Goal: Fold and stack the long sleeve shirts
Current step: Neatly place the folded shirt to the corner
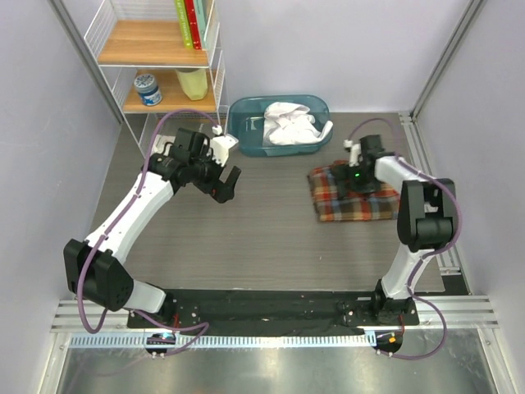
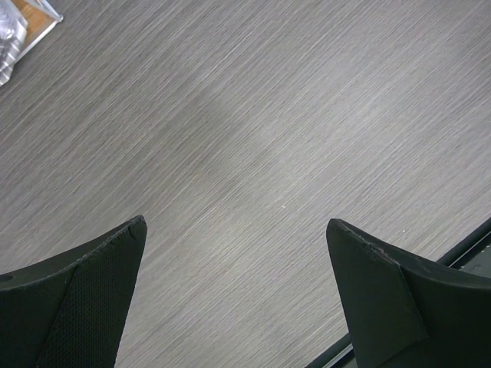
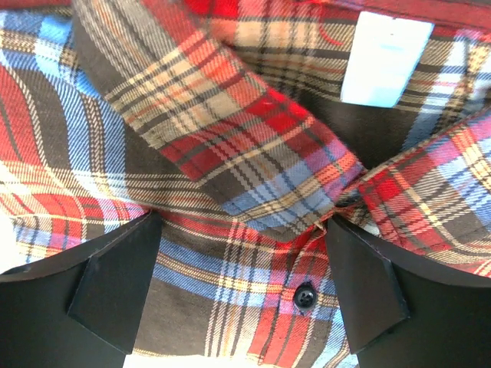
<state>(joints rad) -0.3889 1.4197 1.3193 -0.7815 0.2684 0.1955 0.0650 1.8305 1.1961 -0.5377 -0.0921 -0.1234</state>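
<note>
Right wrist view: R gripper [image 3: 245, 230] released, just over folded plaid shirt [image 3: 230, 153], ctr-right in top view. L gripper [image 2: 238, 230] open over table [image 2: 268, 115]. White shirt [image 1: 291, 125] in bin [image 1: 246, 111], upper ctr. Risk: fingertip snags cloth on lift, fold undone.

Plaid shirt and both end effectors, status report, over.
Left end effector open, over table. Right end effector open, above folded plaid shirt. White shirt in bin. Nothing blocking.

Plaid flannel shirt [image 1: 349, 205] lies folded flat, right side; white shirt [image 1: 291, 125] sits crumpled in the blue tub [image 1: 246, 123].
</note>
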